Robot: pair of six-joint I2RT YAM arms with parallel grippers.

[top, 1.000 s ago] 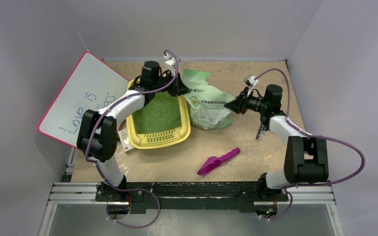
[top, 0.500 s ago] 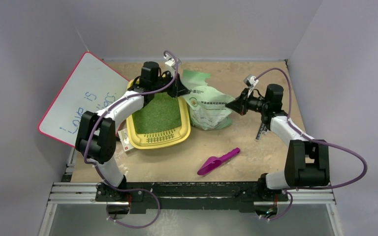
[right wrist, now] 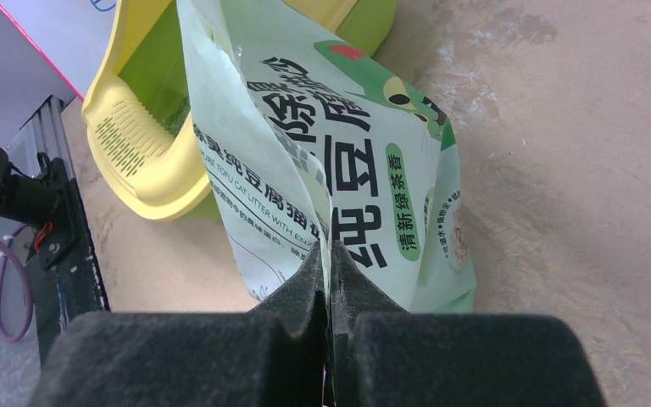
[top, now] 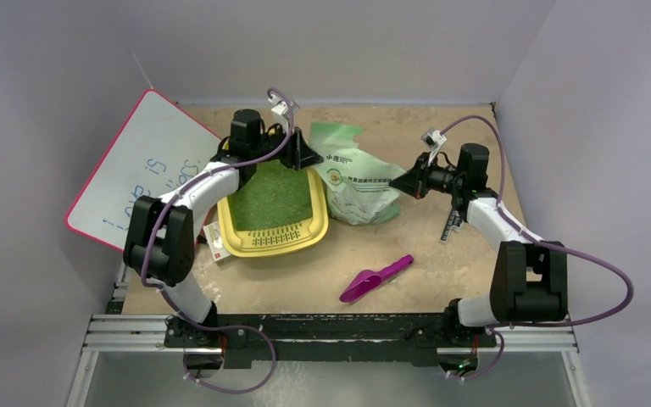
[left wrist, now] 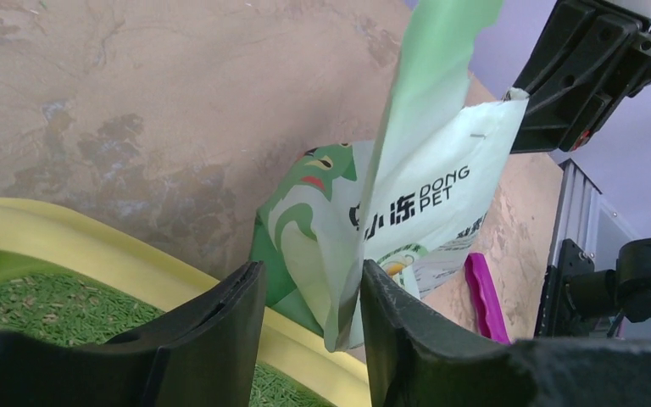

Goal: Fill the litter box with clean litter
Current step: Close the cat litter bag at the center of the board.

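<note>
Green granules of clean litter cover the floor of the yellow litter box nearly wall to wall, stopping short of the slotted grate strip at its near end. The box lies left of centre on the table, and the filling itself looks about done. Just beside its right wall stands the pale green litter bag, upright and crumpled, its torn top flap pointing up.

The left gripper hangs over the box's far right corner with its fingers apart. Its wrist view shows the bag's top edge running between them, close to one finger with clear space at the other, so nothing is pinched there. The right gripper comes at the bag from the other side and is clamped tight on a side seam.

The step in hand, as I judge it, is taking a fresh grip on the bag with both grippers. To do it well, the left arm should close with the flap well between its fingers, so that neither finger hooks it and tips the mouth over. The right pinch ought to steady the bag until the left fingers have closed, then open and grip afresh.

The purple scoop lies well apart toward the front, and the white board sits at the left. Neither is in the way.
</note>
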